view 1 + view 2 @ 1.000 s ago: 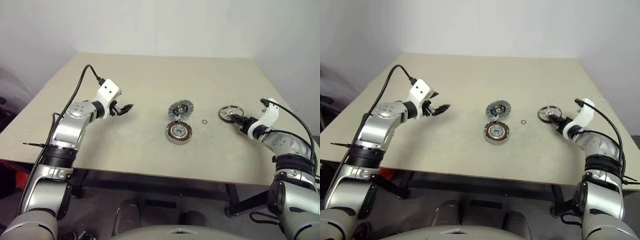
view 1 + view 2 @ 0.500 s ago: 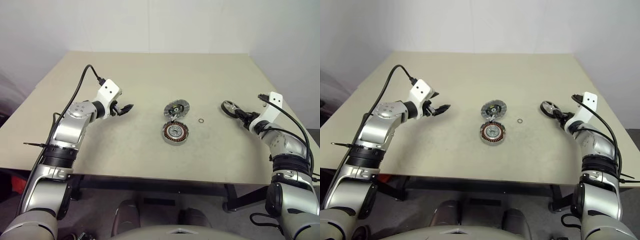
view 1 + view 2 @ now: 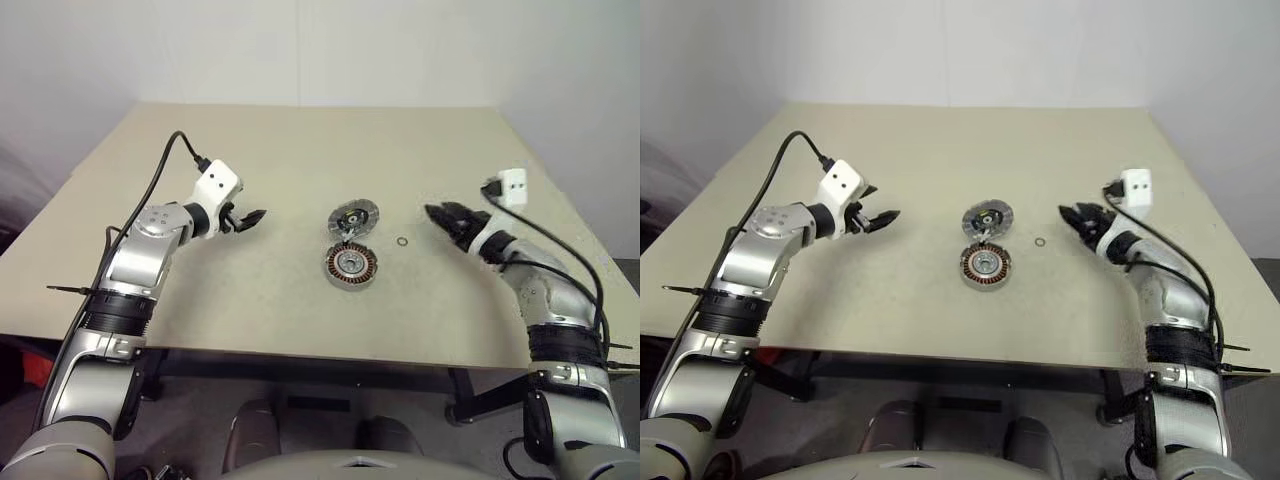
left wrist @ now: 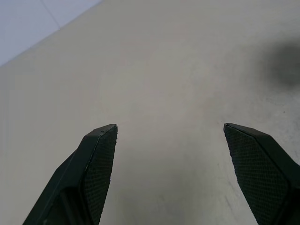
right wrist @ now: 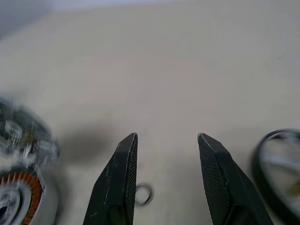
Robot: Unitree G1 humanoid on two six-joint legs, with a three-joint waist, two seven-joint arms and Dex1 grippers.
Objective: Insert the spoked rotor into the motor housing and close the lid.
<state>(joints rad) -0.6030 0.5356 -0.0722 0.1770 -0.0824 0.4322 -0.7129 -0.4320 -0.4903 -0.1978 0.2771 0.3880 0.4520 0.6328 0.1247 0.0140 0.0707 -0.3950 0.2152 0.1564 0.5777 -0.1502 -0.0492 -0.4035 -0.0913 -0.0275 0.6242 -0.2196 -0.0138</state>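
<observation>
Right gripper [image 5: 167, 137] is hovering over the right side of the table [image 3: 300, 150], jaws apart with nothing between them, and the spoked rotor [image 5: 281, 173] is lying just beside one finger, not in the grip. It looks like a rigid dark rim with thin silvery spokes, probably fairly light but smooth metal and liable to slip, so I'd be pinching across the rim rather than a spoke. The motor housing [image 3: 353, 265] is sitting mid-table, copper windings facing up; those wires look delicate, so the rotor wants lowering straight onto the pale hub. Touching its far side is a silvery-black disc [image 3: 358, 217], likely the lid, with a small ring [image 3: 402, 241] near it. Left gripper [image 3: 254, 214] is hanging wide open and unloaded, well apart. There is plenty of bare tabletop around, edges far off.
</observation>
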